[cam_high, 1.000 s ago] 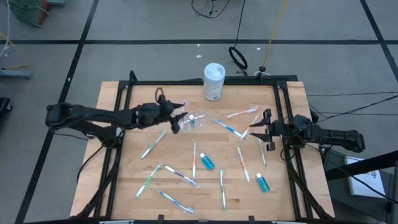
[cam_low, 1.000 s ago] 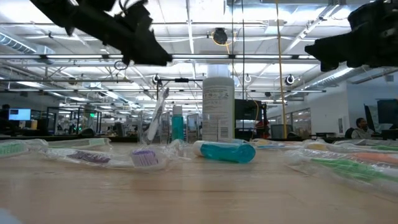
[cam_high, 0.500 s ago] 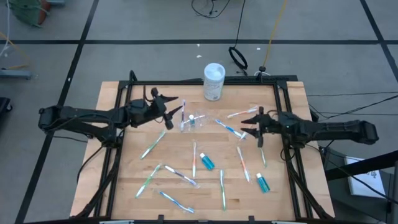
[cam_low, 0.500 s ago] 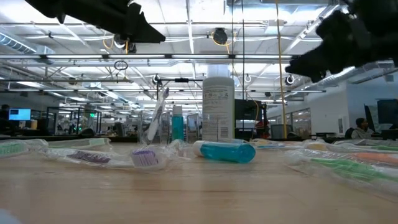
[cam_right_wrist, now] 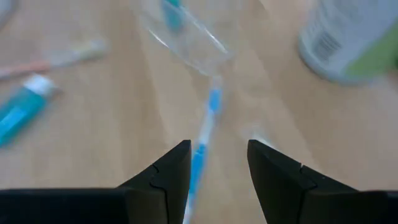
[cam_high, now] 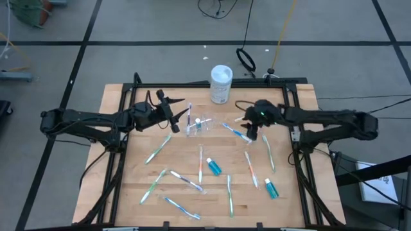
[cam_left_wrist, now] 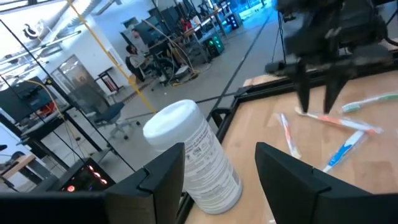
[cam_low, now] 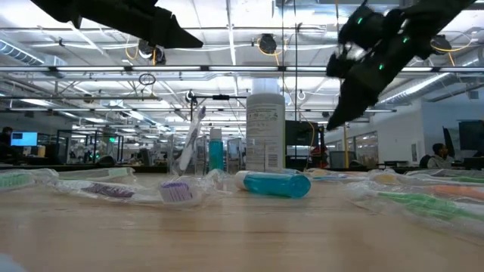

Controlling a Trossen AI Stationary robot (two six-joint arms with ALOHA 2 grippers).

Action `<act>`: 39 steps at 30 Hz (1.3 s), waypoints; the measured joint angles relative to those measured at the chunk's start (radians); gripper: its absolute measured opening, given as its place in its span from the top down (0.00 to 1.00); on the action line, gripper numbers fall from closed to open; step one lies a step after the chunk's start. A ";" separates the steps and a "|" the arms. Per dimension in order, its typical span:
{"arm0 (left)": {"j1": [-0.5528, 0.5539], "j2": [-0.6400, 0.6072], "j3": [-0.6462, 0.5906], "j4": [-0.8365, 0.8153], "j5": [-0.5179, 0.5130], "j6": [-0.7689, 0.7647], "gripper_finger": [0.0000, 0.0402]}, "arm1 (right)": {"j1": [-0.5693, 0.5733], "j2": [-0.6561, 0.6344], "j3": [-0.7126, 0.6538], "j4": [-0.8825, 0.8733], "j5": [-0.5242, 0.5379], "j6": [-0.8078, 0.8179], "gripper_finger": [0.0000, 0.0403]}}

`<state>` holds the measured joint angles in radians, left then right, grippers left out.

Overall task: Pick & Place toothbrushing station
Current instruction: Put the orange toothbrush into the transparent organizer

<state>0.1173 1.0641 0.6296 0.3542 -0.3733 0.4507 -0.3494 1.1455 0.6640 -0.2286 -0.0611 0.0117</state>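
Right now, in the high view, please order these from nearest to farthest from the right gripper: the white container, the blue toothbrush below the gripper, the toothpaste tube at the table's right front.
From the right gripper:
1. Blue toothbrush, just beside its fingertips.
2. White container, at the table's far edge.
3. Toothpaste tube, near the right front corner.

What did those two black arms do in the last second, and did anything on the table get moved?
The right gripper swung inward from the table's right edge and now hangs open over a blue-and-white toothbrush near the small clear plastic cup, holding nothing. The left gripper rose a little beside the cup, open and empty. Toothbrushes, tubes and cup stayed put.
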 joint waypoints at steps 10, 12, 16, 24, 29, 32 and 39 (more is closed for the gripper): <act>0.000 0.000 0.000 -0.005 0.000 -0.008 0.50 | -0.217 0.253 0.003 0.062 -0.226 -0.105 0.63; 0.000 0.000 0.000 -0.011 0.000 -0.008 0.50 | -0.241 0.285 0.003 0.096 -0.229 -0.131 0.63; 0.000 0.000 0.000 -0.013 0.000 -0.008 0.50 | -0.268 0.330 0.004 0.161 -0.232 -0.181 0.63; 0.000 0.000 0.000 -0.023 0.000 -0.009 0.50 | -0.312 0.398 0.001 0.194 -0.228 -0.246 0.63; 0.000 0.000 0.000 -0.045 0.000 -0.027 0.50 | -0.313 0.411 -0.016 0.271 -0.202 -0.260 0.63; 0.000 0.000 0.000 -0.074 0.000 -0.051 0.50 | -0.309 0.411 -0.016 0.274 -0.201 -0.260 0.63; 0.000 0.000 0.000 -0.099 -0.003 -0.063 0.50 | -0.309 0.411 -0.016 0.305 -0.202 -0.230 0.63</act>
<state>0.1173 1.0645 0.6296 0.2547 -0.3758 0.3873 -0.6581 1.5570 0.6476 0.0765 -0.2628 -0.2180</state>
